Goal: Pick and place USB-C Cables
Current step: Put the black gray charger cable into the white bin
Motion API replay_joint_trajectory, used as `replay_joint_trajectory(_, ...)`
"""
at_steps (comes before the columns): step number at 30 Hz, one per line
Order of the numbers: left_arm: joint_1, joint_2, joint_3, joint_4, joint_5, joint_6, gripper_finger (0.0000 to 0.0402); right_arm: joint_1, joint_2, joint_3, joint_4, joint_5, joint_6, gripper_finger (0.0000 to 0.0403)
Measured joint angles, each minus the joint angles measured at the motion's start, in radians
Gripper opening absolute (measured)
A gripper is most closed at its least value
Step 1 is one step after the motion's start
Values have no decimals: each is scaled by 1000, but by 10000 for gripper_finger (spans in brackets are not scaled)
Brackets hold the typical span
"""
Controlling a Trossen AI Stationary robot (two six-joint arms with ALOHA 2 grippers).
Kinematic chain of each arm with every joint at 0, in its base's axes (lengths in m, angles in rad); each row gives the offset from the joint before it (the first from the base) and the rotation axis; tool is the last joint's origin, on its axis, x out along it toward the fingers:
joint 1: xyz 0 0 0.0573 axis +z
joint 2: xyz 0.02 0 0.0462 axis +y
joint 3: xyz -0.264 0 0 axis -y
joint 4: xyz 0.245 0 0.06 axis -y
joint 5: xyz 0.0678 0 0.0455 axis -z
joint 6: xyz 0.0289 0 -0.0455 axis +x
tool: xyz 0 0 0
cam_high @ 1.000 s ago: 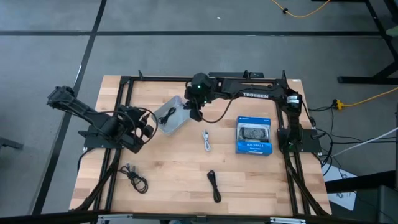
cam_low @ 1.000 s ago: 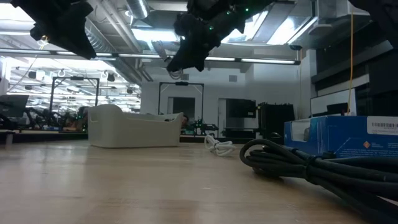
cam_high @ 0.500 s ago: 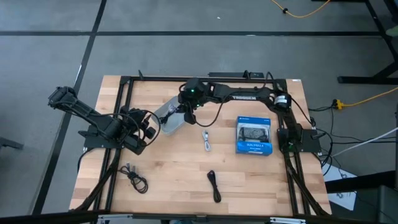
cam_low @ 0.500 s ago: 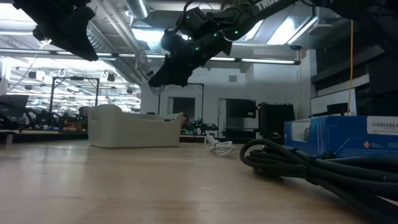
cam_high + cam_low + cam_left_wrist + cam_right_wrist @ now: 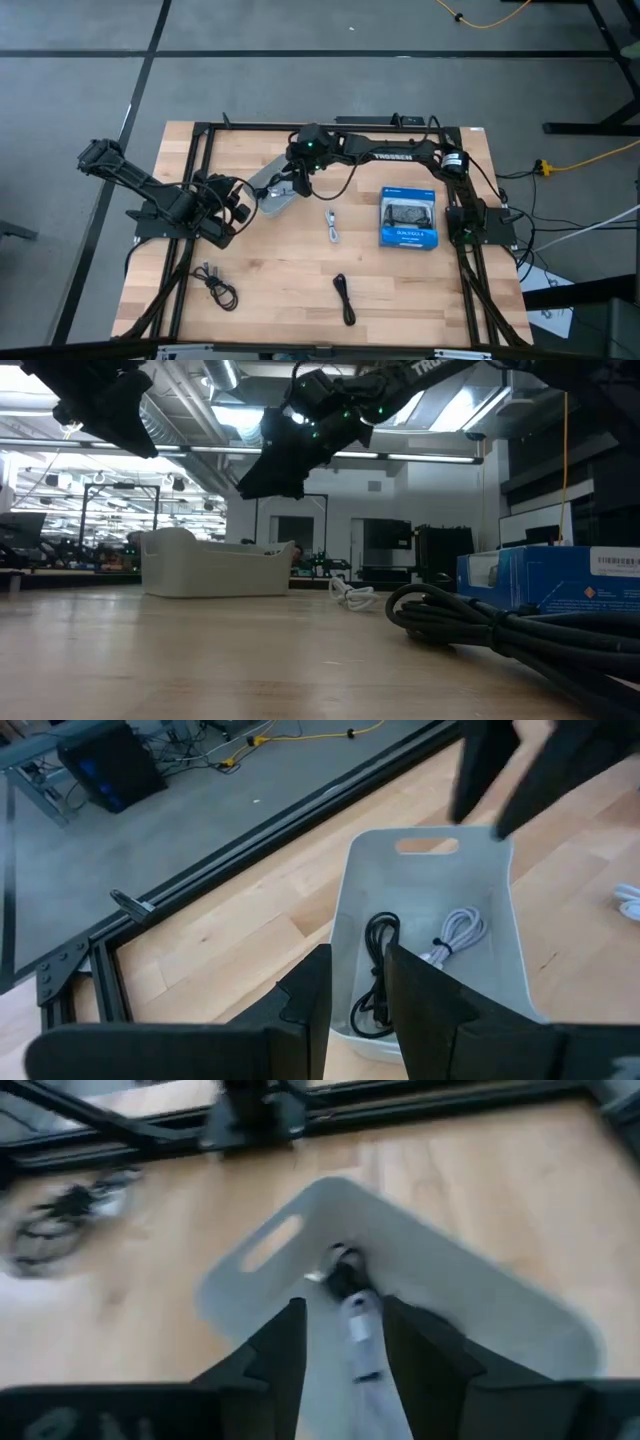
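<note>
A translucent grey tray (image 5: pixel 268 192) stands at the table's far left of centre. In it lie a black coiled cable (image 5: pixel 378 970) and a white coiled cable (image 5: pixel 455 935), both on its floor. My right gripper (image 5: pixel 298 182) hangs open above the tray's right part; it also shows in the left wrist view (image 5: pixel 520 780). Its fingers touch nothing. My left gripper (image 5: pixel 238 208) waits open just left of the tray. A white cable (image 5: pixel 331 226) lies at mid-table. One black cable (image 5: pixel 343 297) lies near the front, another (image 5: pixel 215 287) at the front left.
A blue retail box (image 5: pixel 408 220) lies right of centre. In the low view, the black cable (image 5: pixel 480 622) and the box (image 5: pixel 560 575) are near and the tray (image 5: pixel 215 565) stands farther back. A black frame (image 5: pixel 330 127) edges the table.
My right gripper has moved toward the table's left edge and a little down, from the tray's right end to above the tray. The tray and the cables on the table have stayed in place.
</note>
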State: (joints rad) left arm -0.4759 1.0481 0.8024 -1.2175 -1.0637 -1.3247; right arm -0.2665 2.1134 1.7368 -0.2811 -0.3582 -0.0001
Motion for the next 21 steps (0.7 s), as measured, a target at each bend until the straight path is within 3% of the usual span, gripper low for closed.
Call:
replay_joint_trajectory(5, 0, 0, 0, -1, -1, 0, 88, 0, -76, 127, -410, -186, 108, 139)
replay_joint_trajectory(8, 0, 0, 0, -1, 0, 0, 88, 27, -102, 207, -699, -191, 37, 139)
replay_joint_trajectory(12, 0, 0, 0, -1, 1, 0, 88, 100, -142, 249, -971, -87, 4, 139)
replay_joint_trajectory(21, 0, 0, 0, -1, 13, 0, 88, 292, -165, 234, -1252, 199, 85, 139)
